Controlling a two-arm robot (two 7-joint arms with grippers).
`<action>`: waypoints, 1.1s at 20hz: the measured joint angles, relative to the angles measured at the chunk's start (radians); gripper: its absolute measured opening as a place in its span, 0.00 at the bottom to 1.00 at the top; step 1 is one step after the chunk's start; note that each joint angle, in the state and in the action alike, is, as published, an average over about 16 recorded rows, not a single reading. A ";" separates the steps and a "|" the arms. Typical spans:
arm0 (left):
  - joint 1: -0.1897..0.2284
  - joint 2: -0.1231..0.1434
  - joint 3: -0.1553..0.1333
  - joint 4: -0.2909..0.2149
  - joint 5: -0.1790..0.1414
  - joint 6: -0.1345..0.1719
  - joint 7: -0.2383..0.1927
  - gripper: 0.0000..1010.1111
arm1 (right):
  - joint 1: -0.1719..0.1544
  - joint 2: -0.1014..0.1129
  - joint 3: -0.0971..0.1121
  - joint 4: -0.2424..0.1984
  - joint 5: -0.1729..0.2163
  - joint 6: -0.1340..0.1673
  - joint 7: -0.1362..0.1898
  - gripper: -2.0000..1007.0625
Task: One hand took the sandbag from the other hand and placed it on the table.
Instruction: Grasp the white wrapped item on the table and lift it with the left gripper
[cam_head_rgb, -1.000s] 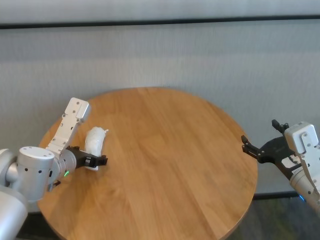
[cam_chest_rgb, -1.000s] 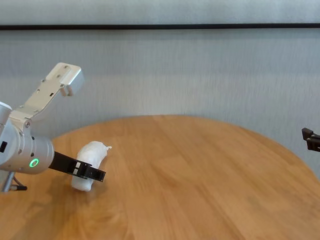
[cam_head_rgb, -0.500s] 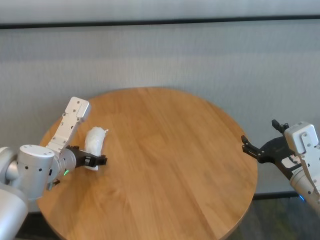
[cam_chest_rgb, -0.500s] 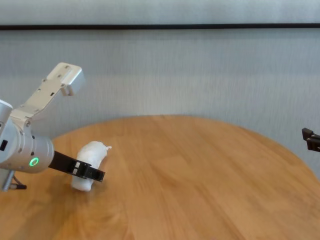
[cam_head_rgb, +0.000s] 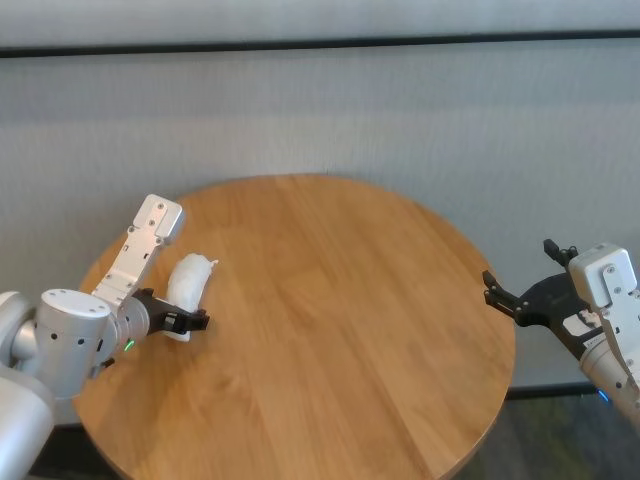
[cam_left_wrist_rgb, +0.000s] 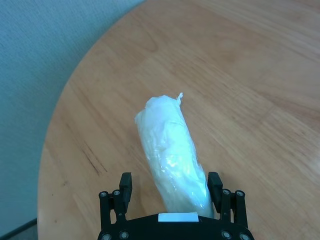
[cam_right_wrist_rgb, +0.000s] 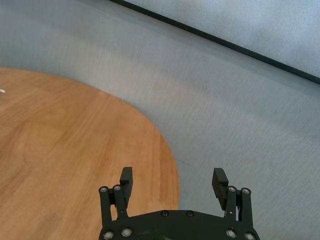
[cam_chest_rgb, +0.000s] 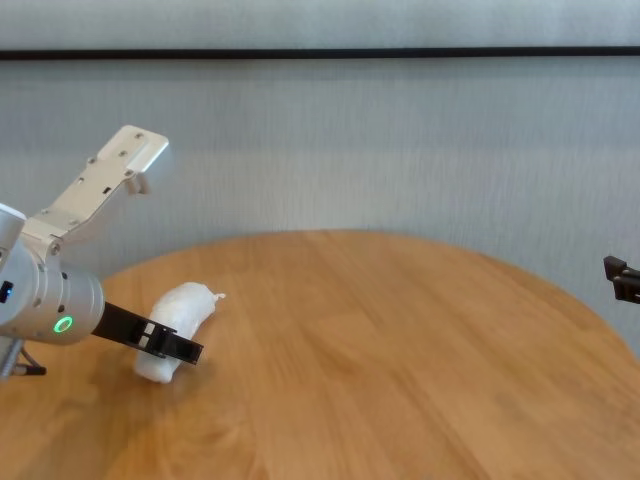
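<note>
The white sandbag lies on the left part of the round wood-plank table, its tied tip pointing away from me. My left gripper, with the green ring light, is low over the table at the bag's near end. In the left wrist view the sandbag sits between the spread fingers, close to one finger and with a gap to the other. In the chest view the bag rests on the wood. My right gripper is open and empty beyond the table's right edge.
A grey wall runs behind the table. The table's right rim lies just before the right gripper. The left arm's silver link rises above the left edge of the table.
My left gripper has drawn back slightly toward the table's left edge. The sandbag has turned a little on the wood. The right arm has not moved.
</note>
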 joint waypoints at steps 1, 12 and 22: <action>0.000 0.000 0.000 0.000 0.000 0.000 0.000 0.97 | 0.000 0.000 0.000 0.000 0.000 0.000 0.000 0.99; 0.002 -0.002 -0.006 -0.001 -0.010 0.003 0.002 0.75 | 0.000 0.000 0.000 0.000 0.000 0.000 0.000 0.99; 0.003 -0.003 -0.008 -0.002 -0.013 0.004 0.003 0.49 | 0.000 0.000 0.000 0.000 0.000 0.000 0.000 0.99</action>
